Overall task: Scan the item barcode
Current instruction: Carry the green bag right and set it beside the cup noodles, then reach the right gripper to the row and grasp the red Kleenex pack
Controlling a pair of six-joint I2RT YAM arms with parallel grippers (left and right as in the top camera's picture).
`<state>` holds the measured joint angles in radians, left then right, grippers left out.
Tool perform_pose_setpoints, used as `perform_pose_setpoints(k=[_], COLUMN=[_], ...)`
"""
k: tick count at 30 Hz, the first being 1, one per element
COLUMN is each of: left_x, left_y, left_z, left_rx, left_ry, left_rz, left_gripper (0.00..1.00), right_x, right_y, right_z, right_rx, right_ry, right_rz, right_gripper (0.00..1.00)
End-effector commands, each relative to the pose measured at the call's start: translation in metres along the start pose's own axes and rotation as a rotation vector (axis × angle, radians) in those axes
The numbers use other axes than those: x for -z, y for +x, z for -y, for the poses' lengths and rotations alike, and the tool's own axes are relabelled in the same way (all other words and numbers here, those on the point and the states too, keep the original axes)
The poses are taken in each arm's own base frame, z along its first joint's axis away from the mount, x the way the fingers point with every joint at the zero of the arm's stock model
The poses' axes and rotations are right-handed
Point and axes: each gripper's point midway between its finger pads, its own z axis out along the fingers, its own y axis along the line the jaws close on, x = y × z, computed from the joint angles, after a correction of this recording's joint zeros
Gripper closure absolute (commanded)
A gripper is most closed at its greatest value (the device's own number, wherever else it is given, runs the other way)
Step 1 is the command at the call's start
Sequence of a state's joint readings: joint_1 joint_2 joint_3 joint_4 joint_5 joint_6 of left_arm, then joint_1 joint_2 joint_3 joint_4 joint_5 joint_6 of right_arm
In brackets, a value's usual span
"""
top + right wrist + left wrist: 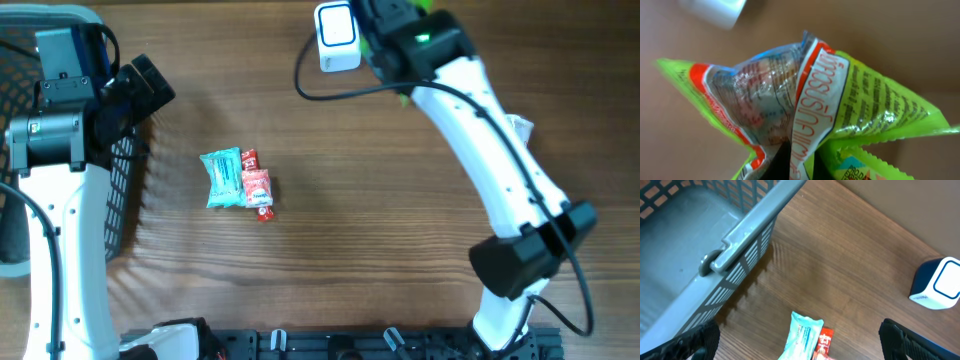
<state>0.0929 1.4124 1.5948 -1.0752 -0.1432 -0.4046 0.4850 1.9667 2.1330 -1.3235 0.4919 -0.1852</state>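
Green snack packet (850, 100) is in the right gripper (385, 40), jaws clamped on it, pinched at its lower edge in the right wrist view. Packet is crumpled, green with a red and white printed band across the middle and a crimped seal along one side. No barcode that I can make out on the face toward that camera; the print is too blurred to read.

From overhead the packet is almost all hidden under the right arm at the far edge of the table (380, 220); only slivers of green show beside the wrist. It's held just beside the white scanner (337, 37), to the scanner's right in that view. Can't tell whether they touch. The scanner shows as a blurred white shape in the top left corner of the right wrist view, above the packet.

Mid-table: a teal packet (222, 178) and a red packet (256, 185) lie flat side by side, touching, well apart from the scanner.

Left gripper (135, 90) has its jaws wide apart, nothing between them. It hangs over the right rim of the grey basket (125, 170), which sits at the table's left end. Its wrist camera looks along the basket wall (750, 225) to the teal and red packets, with the scanner off at the right edge.
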Motion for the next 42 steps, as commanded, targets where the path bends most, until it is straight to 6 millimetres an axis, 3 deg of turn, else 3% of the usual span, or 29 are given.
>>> perform_pose_setpoints(k=[1,5,9,10,12,15,17,20,22,26,28,29,32,33,39,41,42], left_x=[0.005,0.005,0.005,0.005,0.005,0.005,0.005,0.005,0.005,0.005,0.005,0.005,0.005,0.005,0.005,0.005,0.005], left_y=[-0.005,-0.005,-0.005,-0.005,-0.005,-0.005,-0.005,-0.005,-0.005,-0.005,-0.005,-0.005,-0.005,-0.005,-0.005,-0.005,-0.005], left_z=[-0.001,-0.001,-0.001,-0.001,-0.001,-0.001,-0.001,-0.001,-0.001,-0.001,-0.001,-0.001,-0.001,-0.001,-0.001,-0.001,-0.001], left_rx=[-0.001,-0.001,-0.001,-0.001,-0.001,-0.001,-0.001,-0.001,-0.001,-0.001,-0.001,-0.001,-0.001,-0.001,-0.001,-0.001,-0.001], left_ry=[0.005,0.005,0.005,0.005,0.005,0.005,0.005,0.005,0.005,0.005,0.005,0.005,0.005,0.005,0.005,0.005,0.005], left_rz=[0.017,0.017,0.017,0.017,0.017,0.017,0.017,0.017,0.017,0.017,0.017,0.017,0.017,0.017,0.017,0.017,0.017], left_gripper=[0.0,0.0,0.0,0.0,0.0,0.0,0.0,0.0,0.0,0.0,0.0,0.0,0.0,0.0,0.0,0.0,0.0], right_x=[-0.044,-0.1,-0.143,-0.147,-0.15,-0.152,-0.155,-0.154,-0.146,-0.107,-0.087,-0.077,-0.023,-0.014,0.023,0.024,0.019], right_y=[0.074,0.163,0.198,0.202,0.206,0.204,0.198,0.168,0.152,0.096,0.08,0.073,0.041,0.032,-0.011,-0.014,-0.011], right_z=[-0.05,-0.042,-0.025,-0.024,-0.022,-0.018,-0.022,-0.057,-0.064,-0.063,-0.07,-0.085,-0.168,-0.182,-0.261,-0.292,-0.308], right_rx=[-0.223,-0.31,-0.415,-0.421,-0.409,-0.393,-0.41,-0.453,-0.408,-0.368,-0.343,-0.331,-0.287,-0.268,-0.292,-0.314,-0.318], right_ry=[-0.314,-0.228,-0.143,-0.143,-0.149,-0.134,-0.157,-0.348,-0.356,-0.356,-0.375,-0.439,-0.888,-0.941,-0.948,-0.958,-0.963], right_rz=[-0.332,-0.611,-0.634,-0.637,-0.641,-0.625,-0.6,-0.515,-0.471,-0.29,-0.225,-0.204,-0.118,-0.084,0.041,0.023,-0.005], right_gripper=[0.96,0.96,0.96,0.89,0.25,0.2,0.2,0.2,0.2,0.17,0.15,0.15,0.22,0.22,0.22,0.28,0.36])
